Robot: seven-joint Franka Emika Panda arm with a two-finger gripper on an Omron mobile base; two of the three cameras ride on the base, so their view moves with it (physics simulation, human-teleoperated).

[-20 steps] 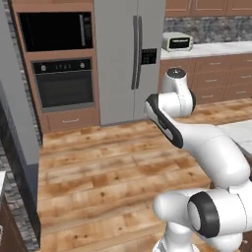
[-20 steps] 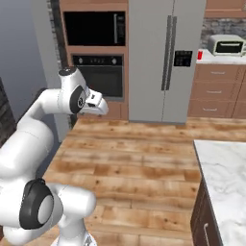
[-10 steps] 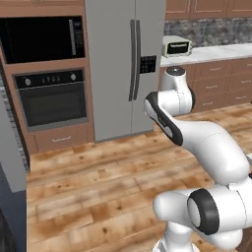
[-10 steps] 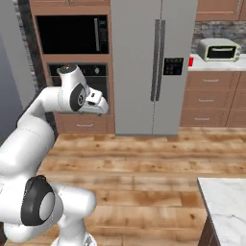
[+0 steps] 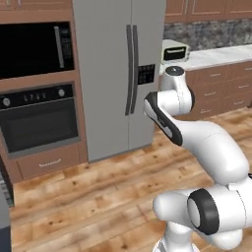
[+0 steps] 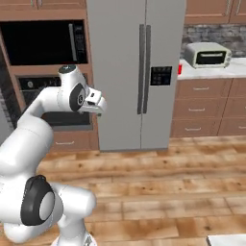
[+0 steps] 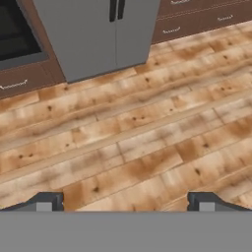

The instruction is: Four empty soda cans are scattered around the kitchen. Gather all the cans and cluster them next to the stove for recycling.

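Gripper (image 7: pixel 126 204) spread wide, holding nothing, aimed at the wood floor (image 7: pixel 147 147). Possible can: a small red thing (image 6: pixel 180 69) on the counter (image 6: pixel 216 72) at 9 o'clock of the toaster oven (image 6: pixel 207 54), too small to confirm. Cans should be light, thin-walled, slick: pinch mid-body, gently. Fridge (image 6: pixel 137 72) and wall oven (image 5: pixel 39 118) closed, contents unseen.

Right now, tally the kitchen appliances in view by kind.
Grey double-door steel fridge: 1
Black built-in wall oven: 1
Black built-in microwave: 1
White boxy toaster oven: 1
Total: 4
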